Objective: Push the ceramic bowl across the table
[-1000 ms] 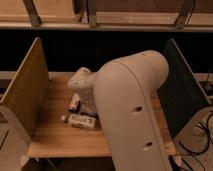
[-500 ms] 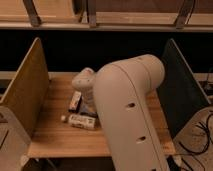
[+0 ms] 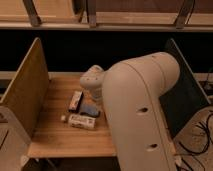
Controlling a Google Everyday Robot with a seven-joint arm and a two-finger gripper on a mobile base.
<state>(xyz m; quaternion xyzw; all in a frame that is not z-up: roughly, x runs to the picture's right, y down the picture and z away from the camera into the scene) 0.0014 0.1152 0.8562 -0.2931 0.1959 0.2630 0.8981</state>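
Camera view — wooden table (image 3: 55,135) between upright panels (image 3: 25,92), dark room behind — gripper partly open, hidden behind arm (image 3: 140,115).

No lettering can be read; print on the white packet (image 3: 81,121) left of the arm (image 3: 140,115) is illegible. The gripper, partly open, sits hidden behind that arm.

The pale arm (image 3: 142,115) is filling the foreground, its wrist (image 3: 93,80) reaching over the table (image 3: 60,142). The gripper, partly open, is hiding below that wrist. Just beside it a blue block (image 3: 90,109) is lying, with a dark-and-white packet (image 3: 75,100) and a white packet (image 3: 81,121) lying slightly farther off, toward the wooden side panel (image 3: 25,95).
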